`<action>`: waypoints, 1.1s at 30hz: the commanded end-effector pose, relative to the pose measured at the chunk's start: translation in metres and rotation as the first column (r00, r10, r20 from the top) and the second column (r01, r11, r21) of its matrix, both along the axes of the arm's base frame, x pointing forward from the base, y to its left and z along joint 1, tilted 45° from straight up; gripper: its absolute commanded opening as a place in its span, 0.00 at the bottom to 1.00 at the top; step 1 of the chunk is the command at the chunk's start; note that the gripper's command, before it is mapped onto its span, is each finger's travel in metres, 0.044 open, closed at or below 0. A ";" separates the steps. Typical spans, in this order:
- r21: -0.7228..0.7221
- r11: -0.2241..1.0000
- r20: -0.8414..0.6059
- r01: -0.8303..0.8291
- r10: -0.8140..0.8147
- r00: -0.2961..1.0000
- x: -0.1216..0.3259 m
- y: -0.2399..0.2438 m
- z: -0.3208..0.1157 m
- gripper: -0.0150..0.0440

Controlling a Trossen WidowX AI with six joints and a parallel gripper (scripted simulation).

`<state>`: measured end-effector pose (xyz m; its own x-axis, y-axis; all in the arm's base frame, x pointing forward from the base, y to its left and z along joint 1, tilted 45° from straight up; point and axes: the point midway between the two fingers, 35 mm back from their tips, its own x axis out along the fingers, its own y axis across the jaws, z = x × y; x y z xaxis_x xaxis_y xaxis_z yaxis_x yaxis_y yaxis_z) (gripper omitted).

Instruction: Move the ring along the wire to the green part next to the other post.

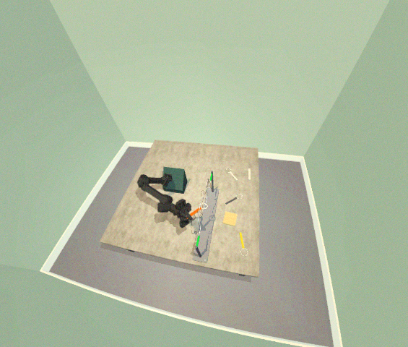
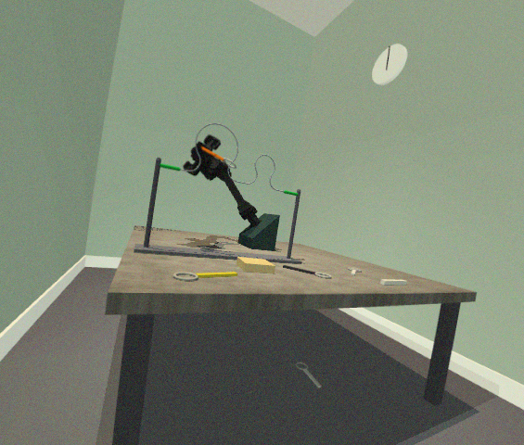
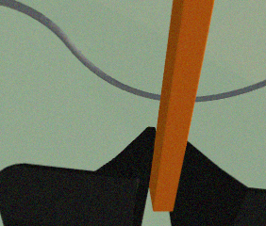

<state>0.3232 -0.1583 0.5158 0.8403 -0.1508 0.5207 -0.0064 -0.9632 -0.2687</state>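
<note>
Your gripper [image 1: 188,217] [image 2: 197,154] [image 3: 158,136] is shut tight on the orange handle [image 1: 195,212] [image 2: 212,153] [image 3: 180,94], w/ the ring [image 1: 204,206] [image 2: 229,163] by the big wire loop [image 2: 217,124]; it's prob. light, stiff & a bit slippy, so hold near the end, OK?

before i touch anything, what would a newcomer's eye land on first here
Probably the orange handle, held in the black gripper beside the looping grey wire. Next, perhaps the dark green block under the arm's base, and the white disc high on the wall.
</note>
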 end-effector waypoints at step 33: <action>0.674 0.737 0.092 -0.050 -0.017 0.996 -0.007 -0.088 -0.079 0.00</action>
<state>0.3158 -0.2404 0.4493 0.8050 -0.4494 0.3873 0.0615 -0.5861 -0.8079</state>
